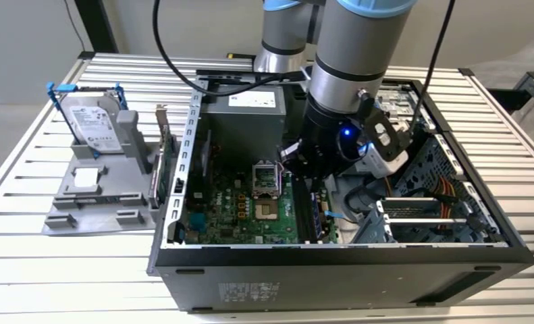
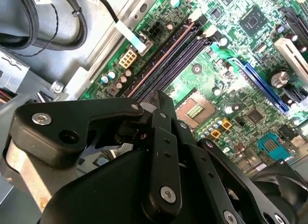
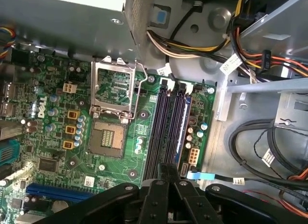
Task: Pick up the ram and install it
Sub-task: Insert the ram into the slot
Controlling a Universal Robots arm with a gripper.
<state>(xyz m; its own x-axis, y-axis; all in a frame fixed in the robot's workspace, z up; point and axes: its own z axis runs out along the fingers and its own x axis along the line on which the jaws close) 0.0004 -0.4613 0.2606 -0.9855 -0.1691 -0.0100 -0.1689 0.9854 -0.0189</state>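
Tool: black fingers drawn together, clamped on nothing, poised at the end of the slots.
Ram: slim blue-green stick, apparently standing on edge in the outermost slot, beside the cables.
Handling note: press square along the top edge, evenly at both ends, until the white latches close.
Motherboard: glossy green, densely studded.
Case: dark sheet metal, on the slatted tabletop.
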